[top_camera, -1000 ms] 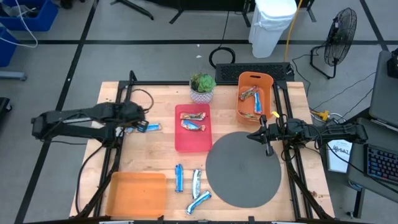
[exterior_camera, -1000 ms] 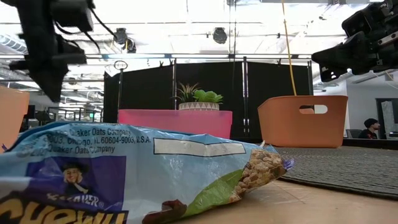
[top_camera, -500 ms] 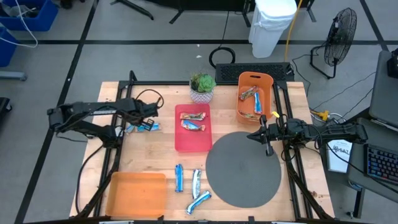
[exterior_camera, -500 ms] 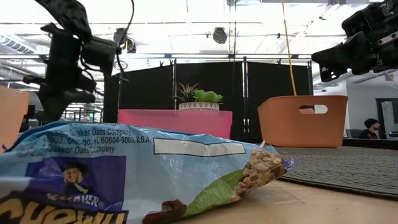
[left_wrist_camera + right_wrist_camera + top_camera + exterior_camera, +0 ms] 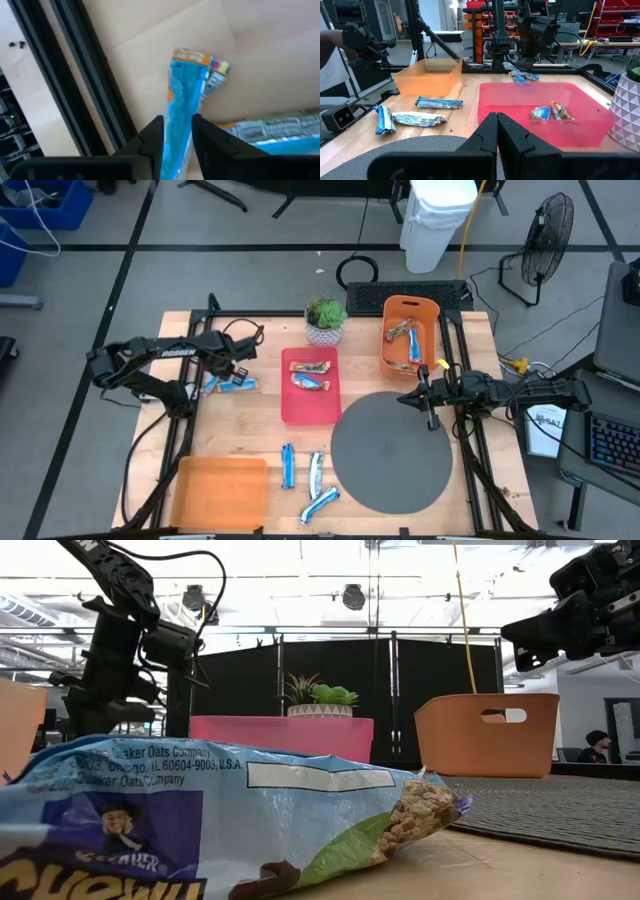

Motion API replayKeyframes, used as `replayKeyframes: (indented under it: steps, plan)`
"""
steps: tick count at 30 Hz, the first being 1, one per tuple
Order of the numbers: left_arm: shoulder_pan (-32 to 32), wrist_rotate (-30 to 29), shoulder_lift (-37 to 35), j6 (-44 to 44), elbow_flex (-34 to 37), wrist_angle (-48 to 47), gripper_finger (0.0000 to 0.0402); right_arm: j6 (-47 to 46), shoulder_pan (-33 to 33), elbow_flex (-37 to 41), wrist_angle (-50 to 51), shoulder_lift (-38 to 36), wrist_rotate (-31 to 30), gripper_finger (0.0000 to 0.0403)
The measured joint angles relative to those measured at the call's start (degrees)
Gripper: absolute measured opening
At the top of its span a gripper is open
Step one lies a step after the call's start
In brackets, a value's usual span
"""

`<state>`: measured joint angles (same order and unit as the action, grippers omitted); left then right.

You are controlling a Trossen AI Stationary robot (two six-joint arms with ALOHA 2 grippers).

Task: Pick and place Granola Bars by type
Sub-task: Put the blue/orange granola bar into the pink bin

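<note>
The left gripper has its two dark fingers parted a little, with a blue granola bar lying in the gap between them; whether the pads press the wrapper or merely flank it cannot be told. A second blue bar lies crosswise just beside it on the wooden table. From above, this gripper sits left of the red tray, at the table's edge by the black frame rail, with the blue bars between it and the tray.

The right gripper hangs right of the red tray, over the edge of the round grey mat; its fingers are pressed together and hold nothing.

Inside the red tray lie a brown bar and a mostly blue one. Behind it stands a small potted plant, and to the tray's right, farther back, an orange basket holds more bars (types hard to tell). In front of the tray three blue-and-white bars lie loose, next to an orange tray at the front left corner. One blue bar lies right at the low camera.
</note>
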<state>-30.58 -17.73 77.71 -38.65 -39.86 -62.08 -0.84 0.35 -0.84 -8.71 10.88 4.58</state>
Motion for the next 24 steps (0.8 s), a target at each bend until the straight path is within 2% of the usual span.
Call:
replayKeyframes:
  steps: [4,8,24]
  plan:
    - [-1.44,-0.25,0.0,1.21,0.0,0.31,0.013,-0.02,0.0,0.0,0.0,0.01,0.0,0.0]
    - [-1.89,2.61,0.0,3.58,0.0,1.77,0.0141,-0.01,0.0,0.0,0.0,0.01,0.0,0.0]
    - [-2.04,4.56,-0.01,4.7,0.1,2.38,0.0143,-0.02,-0.01,0.0,0.0,0.01,0.0,0.0]
